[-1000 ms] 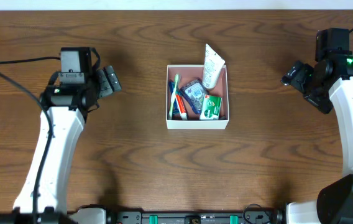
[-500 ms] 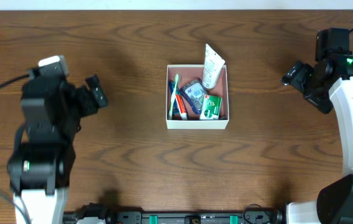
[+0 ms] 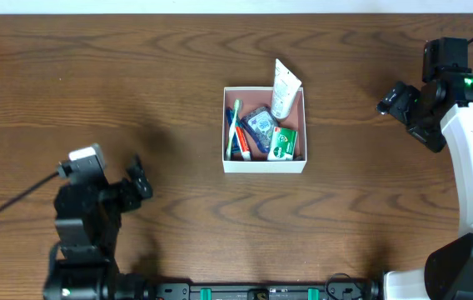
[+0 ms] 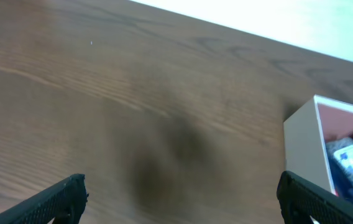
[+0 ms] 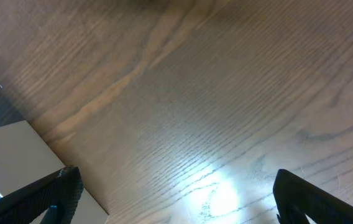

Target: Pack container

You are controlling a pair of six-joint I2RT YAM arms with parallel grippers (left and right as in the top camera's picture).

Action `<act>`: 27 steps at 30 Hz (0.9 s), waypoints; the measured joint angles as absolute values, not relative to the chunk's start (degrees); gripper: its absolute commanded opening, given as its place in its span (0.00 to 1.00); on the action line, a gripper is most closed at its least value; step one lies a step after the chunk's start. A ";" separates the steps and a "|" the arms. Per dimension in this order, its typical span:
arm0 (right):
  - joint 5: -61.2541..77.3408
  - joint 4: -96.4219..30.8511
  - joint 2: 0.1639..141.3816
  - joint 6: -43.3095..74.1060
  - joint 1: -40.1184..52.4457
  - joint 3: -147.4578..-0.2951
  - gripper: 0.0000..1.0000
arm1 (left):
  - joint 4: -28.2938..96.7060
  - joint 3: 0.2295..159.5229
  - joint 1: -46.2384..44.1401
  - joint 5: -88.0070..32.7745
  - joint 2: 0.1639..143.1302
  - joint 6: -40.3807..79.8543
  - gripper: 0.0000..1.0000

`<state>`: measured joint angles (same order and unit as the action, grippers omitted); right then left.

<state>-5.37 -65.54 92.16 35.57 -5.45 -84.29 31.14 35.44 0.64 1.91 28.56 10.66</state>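
Note:
The container [image 3: 264, 165], a square white-walled box with a pinkish inside, sits at the table's middle. It holds toothbrushes [image 3: 236, 127], a blue packet [image 3: 259, 125], a green packet [image 3: 283, 143] and a white tube [image 3: 284, 89] leaning over its far right corner. My left gripper [image 3: 139, 187] is open and empty, raised at the front left, far from the box. The box corner shows in the left wrist view [image 4: 332, 134]. My right gripper [image 3: 391, 100] is open and empty, to the right of the box. A white box wall shows in the right wrist view [image 5: 12, 152].
The dark wood table [image 3: 178, 75] spreads around the box. A black cable [image 3: 7, 210] trails from the left arm toward the left edge.
My left arm has drawn back from the far left toward the table's front edge, gripper still open and empty. The right arm and the box contents have not moved.

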 measured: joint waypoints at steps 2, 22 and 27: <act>-5.34 -65.54 92.16 35.57 -5.45 -84.29 0.99 | 28.99 32.08 0.64 1.91 25.96 10.66 0.98; -5.37 -65.56 92.16 35.57 -5.45 -84.29 0.99 | 24.01 8.93 0.64 1.89 4.86 13.69 0.98; -5.39 -65.56 92.16 35.57 -5.45 -84.29 0.99 | 23.75 8.12 0.64 1.89 1.52 13.72 0.98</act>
<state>-5.39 -65.56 92.16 35.57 -5.45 -84.29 23.75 8.12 0.64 1.89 1.52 13.72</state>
